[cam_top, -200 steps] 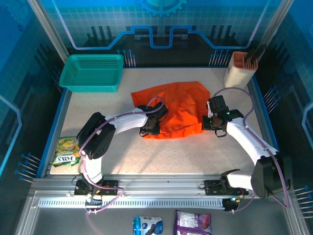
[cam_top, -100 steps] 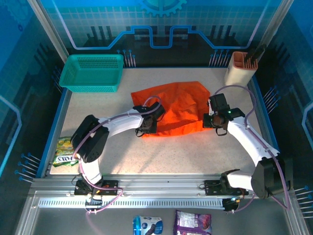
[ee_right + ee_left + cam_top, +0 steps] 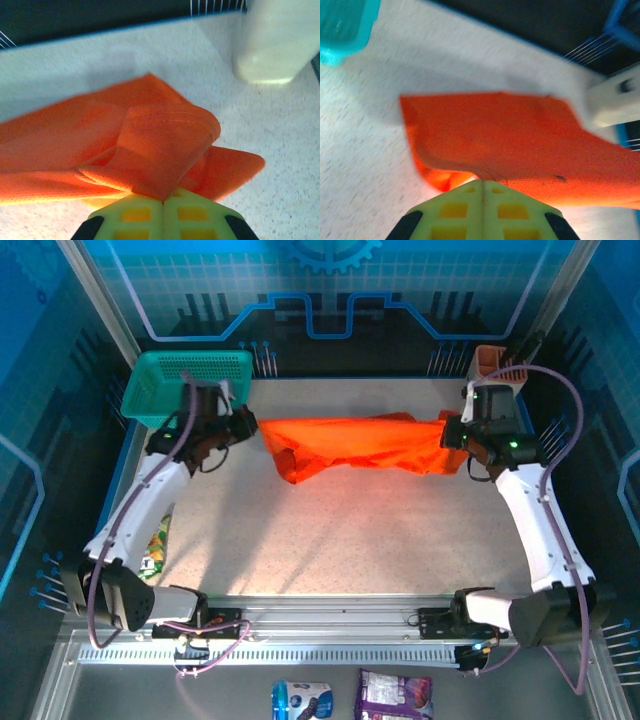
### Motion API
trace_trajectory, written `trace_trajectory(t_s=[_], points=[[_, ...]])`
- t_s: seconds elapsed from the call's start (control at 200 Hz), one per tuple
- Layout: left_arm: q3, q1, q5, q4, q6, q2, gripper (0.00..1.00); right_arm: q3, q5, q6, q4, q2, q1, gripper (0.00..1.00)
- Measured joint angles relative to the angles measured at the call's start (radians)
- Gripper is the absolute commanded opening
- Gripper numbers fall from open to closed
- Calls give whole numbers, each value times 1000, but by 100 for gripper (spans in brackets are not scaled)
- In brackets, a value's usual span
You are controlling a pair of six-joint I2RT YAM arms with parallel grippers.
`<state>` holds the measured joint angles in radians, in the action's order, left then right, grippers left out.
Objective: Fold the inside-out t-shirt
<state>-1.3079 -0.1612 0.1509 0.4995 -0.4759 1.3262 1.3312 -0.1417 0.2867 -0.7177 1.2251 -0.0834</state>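
Orange-red t-shirt (image 3: 360, 445) spans the gap between both claws as a long band over the desk (image 3: 350, 530). Left claw (image 3: 250, 428) is pressed together, pinching the cloth at its own tips, and the shirt runs from there toward the right claw (image 3: 452, 432). Right claw is likewise pressed together on a bunched fold at the opposite end. Teal basket (image 3: 190, 385) sits just behind the left claw.

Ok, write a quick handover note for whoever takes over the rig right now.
Left gripper: fingers shut on the t-shirt, at its left end.
Right gripper: fingers shut on its right end.
Shirt: stretched between them over the far side of the table, bunched, near the basket.
Done: both ends gripped.
To do: lay it flat, then fold; no fold made yet.
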Motion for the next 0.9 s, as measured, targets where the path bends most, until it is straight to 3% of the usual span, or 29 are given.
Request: trace_trajectory(t_s=[0.14,0.29,0.51,0.775,0.901], points=[[28,108,199,-82,-64,-70,0,-3,51,1,3,-77,0,0],[229,134,293,-133,-122,-103,0,-160,127,2,5,-148,-2,0],[488,134,323,-130,-146,32,0,-424,177,17,-12,-91,-36,0],[460,121,337,-143,-105,203,5,-462,137,22,50,3,-39,0],[392,103,335,-147,-79,289,15,-462,97,27,91,58,-38,0]])
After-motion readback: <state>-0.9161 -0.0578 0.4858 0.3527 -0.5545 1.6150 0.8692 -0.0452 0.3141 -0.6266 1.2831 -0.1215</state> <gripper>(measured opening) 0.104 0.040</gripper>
